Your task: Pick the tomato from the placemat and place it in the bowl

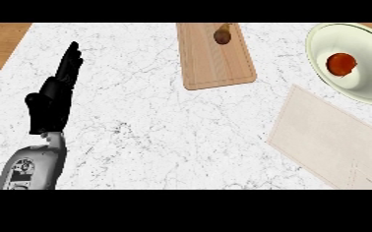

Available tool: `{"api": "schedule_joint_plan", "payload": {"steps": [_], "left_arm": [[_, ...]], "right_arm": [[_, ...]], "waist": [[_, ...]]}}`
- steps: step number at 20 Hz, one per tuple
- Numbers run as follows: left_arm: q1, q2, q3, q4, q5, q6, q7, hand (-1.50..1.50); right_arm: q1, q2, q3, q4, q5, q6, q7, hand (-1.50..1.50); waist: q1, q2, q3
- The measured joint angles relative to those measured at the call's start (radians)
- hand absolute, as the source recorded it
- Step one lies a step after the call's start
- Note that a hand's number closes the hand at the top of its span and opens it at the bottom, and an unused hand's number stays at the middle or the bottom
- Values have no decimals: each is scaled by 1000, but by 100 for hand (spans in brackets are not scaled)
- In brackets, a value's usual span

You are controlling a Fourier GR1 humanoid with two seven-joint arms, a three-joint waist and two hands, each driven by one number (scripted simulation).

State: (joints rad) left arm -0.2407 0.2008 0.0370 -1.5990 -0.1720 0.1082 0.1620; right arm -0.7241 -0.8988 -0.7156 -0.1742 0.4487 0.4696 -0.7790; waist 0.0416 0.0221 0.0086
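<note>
A red tomato (pixel 341 64) lies inside the pale green bowl (pixel 320 37) at the right edge of the head view. Below the bowl a beige placemat (pixel 320 135) lies on the white marble counter, with nothing on it. My left hand (pixel 52 101) stands at the left of the view with its fingers straight and pointing up, far from the bowl and holding nothing. My right hand does not show.
A wooden cutting board (pixel 214 64) lies at the top middle with a small brown object (pixel 222 36) on its far end. The counter's wooden edge (pixel 11 37) shows at the top left.
</note>
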Motion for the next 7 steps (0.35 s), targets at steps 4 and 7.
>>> {"api": "schedule_joint_plan", "payload": {"steps": [4,7], "left_arm": [[14,1,3,-3,0,-1,-9,0],[10,0,2,-7,3,-5,4,0]], "right_arm": [[41,-10,8,-15,-11,22,-12,-150],[66,-10,14,-27,-20,27,-20,-150]], "waist": [[-7,-3,0],[-10,-4,0]]}}
